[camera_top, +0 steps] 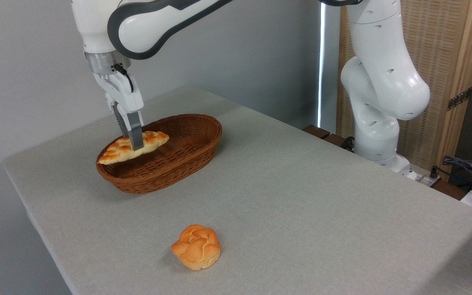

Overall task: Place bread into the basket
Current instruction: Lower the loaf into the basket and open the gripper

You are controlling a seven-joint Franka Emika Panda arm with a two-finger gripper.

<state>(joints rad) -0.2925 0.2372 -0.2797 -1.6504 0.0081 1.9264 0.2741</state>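
The bread point(132, 147) is gripped near its middle by the end effector point(136, 143), whose fingers are closed on it. The loaf is held lengthwise over the left half of the basket point(187, 153), its left tip above the rim. A round bun point(196, 246) is seen on the table point(301, 205), well apart.

Single fixed view, raised, set off the counter point(285, 196) at its near corner, looking down and across it toward the grey wall point(23, 61). Middle distance: most of the counter top falls in frame, with the arm's base point(377, 139) at right and its upper links cut by the top edge. Basket point(187, 157) left of centre, bun point(197, 247) nearest the lens.
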